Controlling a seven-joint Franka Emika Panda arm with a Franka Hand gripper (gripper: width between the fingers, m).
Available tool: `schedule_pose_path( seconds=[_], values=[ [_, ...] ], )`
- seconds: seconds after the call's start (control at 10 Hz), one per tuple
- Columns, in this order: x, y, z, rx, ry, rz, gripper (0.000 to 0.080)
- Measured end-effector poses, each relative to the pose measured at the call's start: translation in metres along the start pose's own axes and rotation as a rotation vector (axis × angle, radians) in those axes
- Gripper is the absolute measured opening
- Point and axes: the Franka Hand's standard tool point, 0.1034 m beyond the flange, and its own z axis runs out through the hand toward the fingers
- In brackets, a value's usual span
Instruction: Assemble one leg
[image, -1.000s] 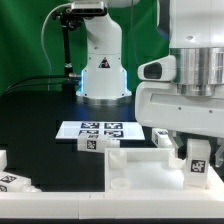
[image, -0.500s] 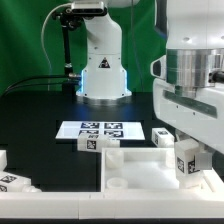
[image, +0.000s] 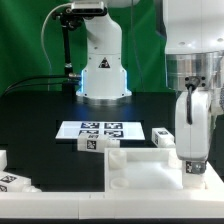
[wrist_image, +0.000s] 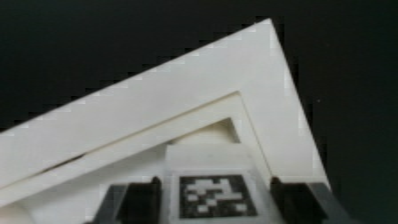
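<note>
We see the leg (image: 192, 161) as a short, chunky white post carrying a black-and-white square tag on the face toward us. It stands upright at the exterior view's right, held low between the fingers of the pincer (image: 192, 158), just over the right part of the tabletop (image: 140, 170). In the wrist view the same leg (wrist_image: 215, 196) shows its tag face between two dark fingers (wrist_image: 128, 200), which press in on either side of it, so the pincer is closed around the leg. We cannot tell whether the leg's lower end touches the tabletop.

The tabletop is a large white tray-like square with a raised rim; in the wrist view a corner of it (wrist_image: 214, 90) runs to a point above the leg, inside the corner of a separate white frame.

Further out, another leg (image: 93, 143) lies on the table (image: 40, 120) just in front of the marker board (image: 100, 129), and a third (image: 161, 136) lies near the tabletop's far edge. At the exterior view's left, one more leg (image: 12, 181) rests at the table's near edge.
</note>
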Motion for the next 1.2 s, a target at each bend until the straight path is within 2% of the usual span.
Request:
schedule_pose_path(
  seconds=[0.1,0.2,0.3,0.4,0.5,0.7,0.8,0.9,1.0,1.1,1.2],
  values=[
    [0.0,0.0,0.0,0.001,0.003,-0.109,0.034],
    [-0.001,0.001,0.0,-0.001,0.001,-0.304,0.0524],
    [-0.002,0.001,-0.001,0.009,-0.001,-0.534,0.0524],
    [-0.004,0.001,-0.002,0.014,-0.01,-0.717,0.0623],
    [-0.004,0.005,-0.005,0.042,-0.006,-0.734,0.0641],
    [0.001,0.005,-0.004,0.039,0.007,-0.858,0.0648],
    [0.003,0.004,-0.004,0.033,0.027,-1.016,0.0648],
    [0.006,0.001,-0.004,0.016,0.055,-1.242,0.0648],
    [0.01,-0.005,-0.006,-0.004,0.049,-1.357,0.0648],
    [0.01,-0.007,-0.006,-0.001,0.05,-1.332,0.0648],
    [0.011,-0.007,-0.006,-0.002,0.051,-1.332,0.0527]
  ],
)
